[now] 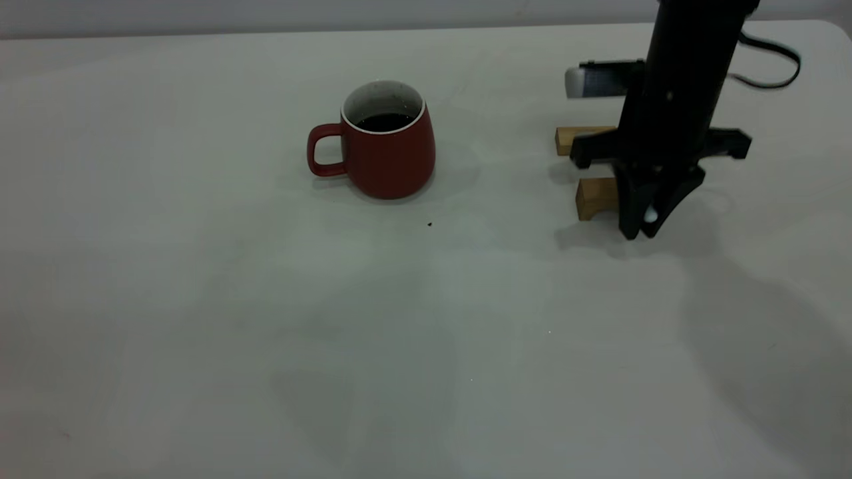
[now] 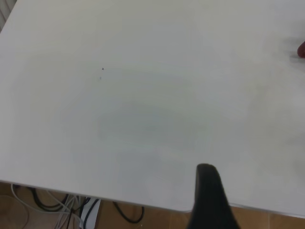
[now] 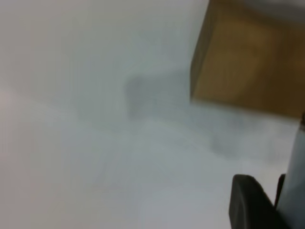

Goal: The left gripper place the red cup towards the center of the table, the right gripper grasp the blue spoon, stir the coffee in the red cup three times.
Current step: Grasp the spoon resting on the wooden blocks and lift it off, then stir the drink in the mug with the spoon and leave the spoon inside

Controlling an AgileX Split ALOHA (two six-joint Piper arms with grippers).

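Note:
The red cup [image 1: 389, 150] stands upright on the table [image 1: 200, 299] a little left of the middle, handle to the left, with dark coffee [image 1: 385, 122] inside. A red sliver of the cup [image 2: 301, 49] shows far off in the left wrist view. My right gripper [image 1: 640, 226] points down at the right, by two wooden blocks, shut on the pale end of the blue spoon [image 1: 650, 214]. In the right wrist view the spoon [image 3: 295, 186] lies against my gripper [image 3: 274, 200]. My left gripper [image 2: 208, 195] hangs over the table's edge, away from the cup.
Two tan wooden blocks [image 1: 578, 140] [image 1: 597, 197] lie right beside the right gripper; one block [image 3: 250, 57] fills the right wrist view's corner. A tiny dark speck [image 1: 429, 224] lies in front of the cup. Cables [image 2: 71, 207] hang below the table's edge.

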